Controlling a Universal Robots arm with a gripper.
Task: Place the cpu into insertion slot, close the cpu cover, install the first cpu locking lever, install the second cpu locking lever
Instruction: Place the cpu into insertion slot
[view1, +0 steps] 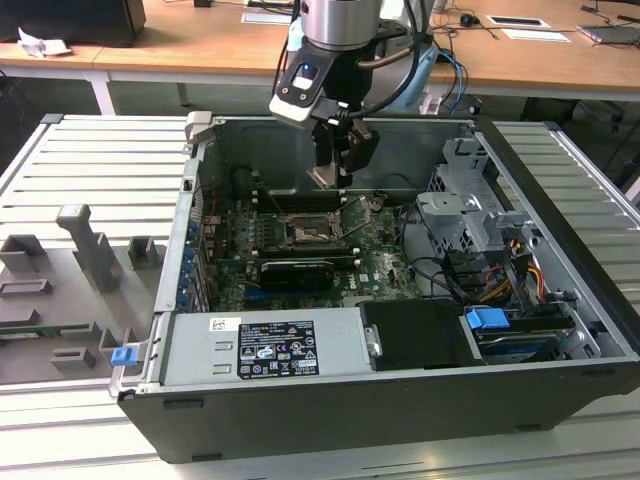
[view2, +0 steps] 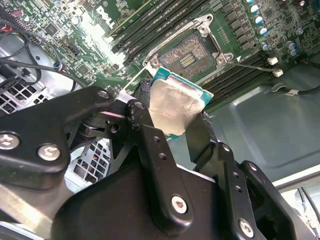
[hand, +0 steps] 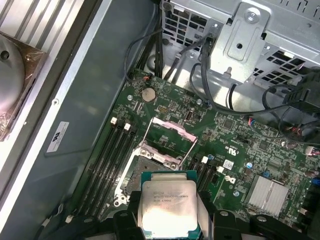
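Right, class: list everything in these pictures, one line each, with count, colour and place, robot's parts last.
computer case: one, black and grey, lying open
slatted table: one, pale grey, under the case
motherboard: one, green, inside the case
insertion slot: one, black, grey rim, on the motherboard, empty
cpu cover: one, grey, tilted up off the slot
cpu: one, silver-grey, above the slot, not seated
power supply: one, grey, case's near edge
drive cage: one, grey, exterior view's right
fixture blocks: several, grey, exterior view's left
gripper: one, black, shut on the cpu
arm: one, silver, over the case
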